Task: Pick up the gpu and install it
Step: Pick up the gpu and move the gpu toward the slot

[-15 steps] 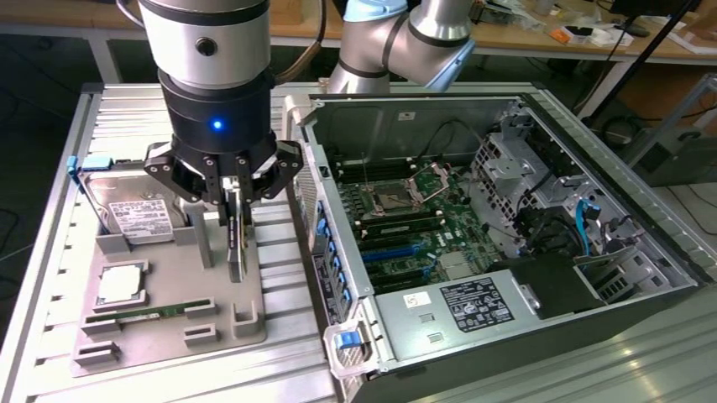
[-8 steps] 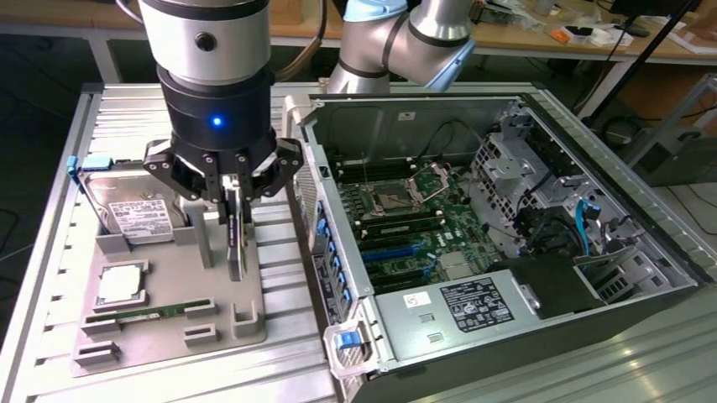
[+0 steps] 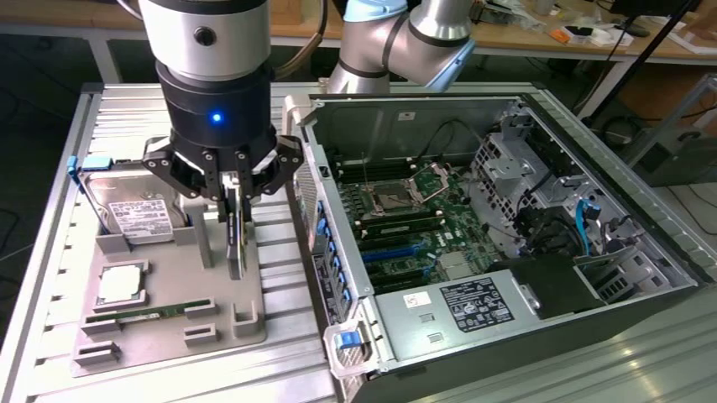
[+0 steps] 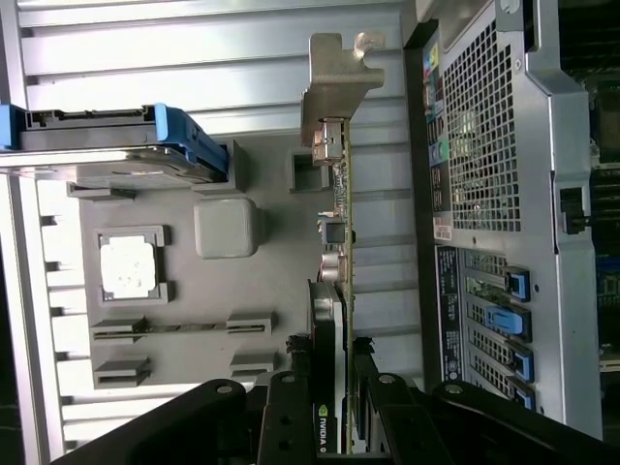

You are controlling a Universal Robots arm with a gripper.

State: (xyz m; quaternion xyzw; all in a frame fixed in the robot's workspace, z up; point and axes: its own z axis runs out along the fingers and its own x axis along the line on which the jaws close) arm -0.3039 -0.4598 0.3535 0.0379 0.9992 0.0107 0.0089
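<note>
At the exterior view's left lies a hard drive [image 3: 134, 214], its white label unreadable. Beside it, the gripper [image 3: 235, 197] has its jaws clamped on the gpu [image 3: 237, 243], which stands on edge over the gray tray [image 3: 168, 290]. An NVIDIA logo [image 4: 322, 426] shows on the card. The open computer case [image 3: 639, 243] stands to the right.

The exterior view looks steeply down from above at middle range over the grey tray [image 3: 168, 281] and the open computer case [image 3: 627, 319]. The wrist view sits close behind the gripper [image 4: 339, 397], facing along the gpu [image 4: 337, 145], and shares the tray and the case's rear.
</note>
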